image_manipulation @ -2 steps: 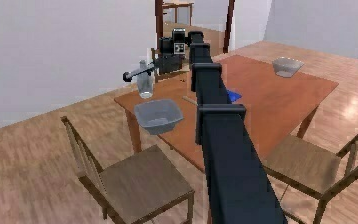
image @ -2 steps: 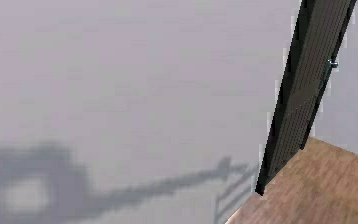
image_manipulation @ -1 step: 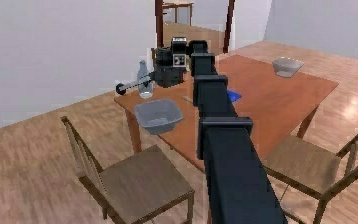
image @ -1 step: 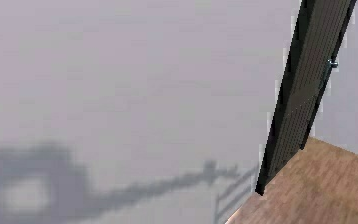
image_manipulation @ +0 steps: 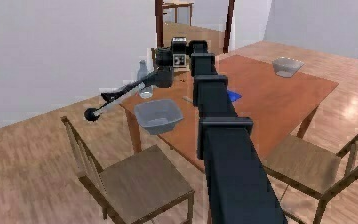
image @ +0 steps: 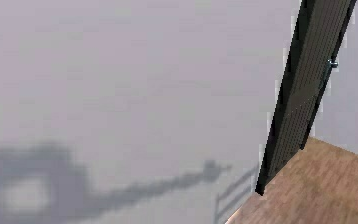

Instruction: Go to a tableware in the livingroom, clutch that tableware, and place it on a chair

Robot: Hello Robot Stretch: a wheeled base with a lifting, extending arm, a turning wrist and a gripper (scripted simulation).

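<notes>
- Grey bowl [image_manipulation: 159, 116] sat on the wooden table [image_manipulation: 277, 100], at its near corner, just below the gripper's body in the arm side view.
- Dark arm [image_manipulation: 222, 150] rose from the bottom edge across the table.
- The gripper [image_manipulation: 95, 113] reached down-left past the table's edge; only bare wooden floor [image_manipulation: 37, 160] lay behind its far end, so it held nothing.
- A second grey bowl [image_manipulation: 285, 67] stood toward the table's far side, and a small blue thing [image_manipulation: 233, 96] lay just beside the arm.
- One wooden chair [image_manipulation: 132, 180] stood low at the left, and a second chair [image_manipulation: 307, 165] at the table's right.
- The forward view showed a grey wall [image: 117, 80], a dark door edge [image: 305, 90] and wooden floor at the lower right.
</notes>
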